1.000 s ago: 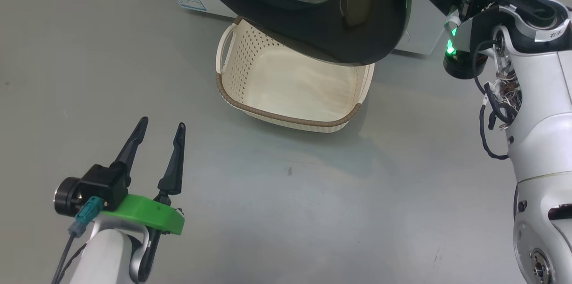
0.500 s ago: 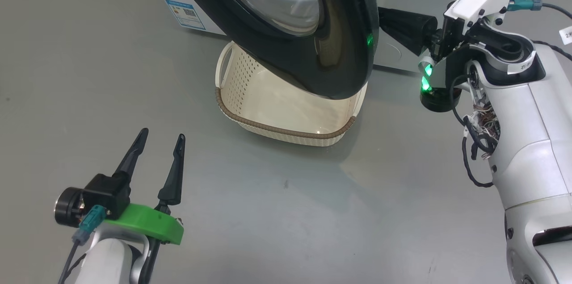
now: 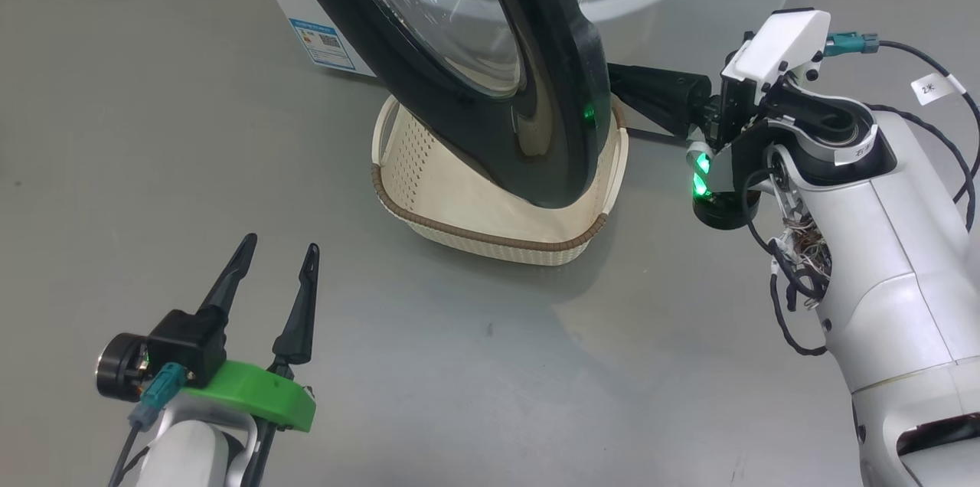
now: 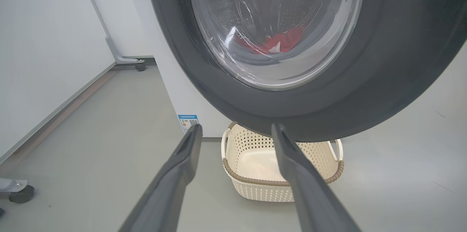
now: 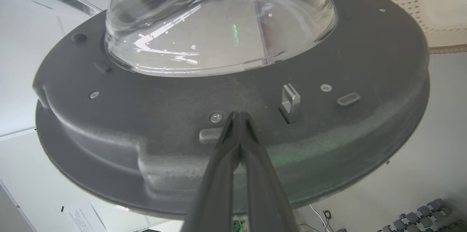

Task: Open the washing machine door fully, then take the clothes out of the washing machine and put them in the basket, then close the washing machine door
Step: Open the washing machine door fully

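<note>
Outstretched, the right gripper (image 5: 239, 117), fingers pinched together, touches the washing machine door (image 5: 153, 140); the left gripper (image 3: 280, 244) hovers spread.

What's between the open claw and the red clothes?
The washing machine door: in the left wrist view, the clothes show through its glass, beyond the left gripper.

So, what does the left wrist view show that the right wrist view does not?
Left wrist view, not the right: red clothes behind the glass of the washing machine door, a blue label, the open left gripper. Right wrist view, not the left: a metal latch, the shut right gripper at the door's inner side. Both: the door and the basket.
</note>
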`<state>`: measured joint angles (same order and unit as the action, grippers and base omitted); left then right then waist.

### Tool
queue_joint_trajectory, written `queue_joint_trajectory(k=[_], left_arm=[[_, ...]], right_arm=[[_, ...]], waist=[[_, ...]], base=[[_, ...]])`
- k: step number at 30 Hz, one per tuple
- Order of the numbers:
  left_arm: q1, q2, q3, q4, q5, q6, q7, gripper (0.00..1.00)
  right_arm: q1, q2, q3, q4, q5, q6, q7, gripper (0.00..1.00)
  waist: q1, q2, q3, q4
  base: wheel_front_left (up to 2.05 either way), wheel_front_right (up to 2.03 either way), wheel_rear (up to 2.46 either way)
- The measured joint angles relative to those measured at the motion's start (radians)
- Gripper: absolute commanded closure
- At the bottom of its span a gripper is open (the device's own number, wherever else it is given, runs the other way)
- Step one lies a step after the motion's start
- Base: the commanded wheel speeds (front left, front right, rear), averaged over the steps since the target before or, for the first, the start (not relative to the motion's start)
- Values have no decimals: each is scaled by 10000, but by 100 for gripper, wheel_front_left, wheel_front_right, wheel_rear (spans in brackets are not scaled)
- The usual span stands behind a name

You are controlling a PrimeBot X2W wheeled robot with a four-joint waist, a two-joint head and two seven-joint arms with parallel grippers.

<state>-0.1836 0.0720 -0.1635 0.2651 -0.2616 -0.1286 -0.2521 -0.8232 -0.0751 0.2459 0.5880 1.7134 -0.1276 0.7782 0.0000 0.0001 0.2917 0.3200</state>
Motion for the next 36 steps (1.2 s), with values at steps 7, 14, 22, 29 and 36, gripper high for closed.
queue_joint_trajectory(k=[7,14,22,29,36], left_arm=[[23,-31,-38,2,58,0,0,0],[55,-56,-161,21,75,0,0,0],[220,-84,-163,82,84,0,0,0],[252,-123,-199,128,90,0,0,0],[351,-142,-127,136,113,0,0,0]], right_arm=[[291,-4,420,-198,249,0,-2,100],[626,2,874,-349,531,0,-8,100],[900,4,1563,-650,1080,0,-17,100],[1076,2,2278,-802,1536,0,-25,100],[1165,12,3012,-945,1967,0,-134,100]], waist=[[0,0,-116,96],[0,0,-264,291],[1,0,-421,549],[0,0,-553,767],[0,0,-673,931]], base=[[0,0,0],[0,0,0],[0,0,0],[0,0,0],[0,0,0]])
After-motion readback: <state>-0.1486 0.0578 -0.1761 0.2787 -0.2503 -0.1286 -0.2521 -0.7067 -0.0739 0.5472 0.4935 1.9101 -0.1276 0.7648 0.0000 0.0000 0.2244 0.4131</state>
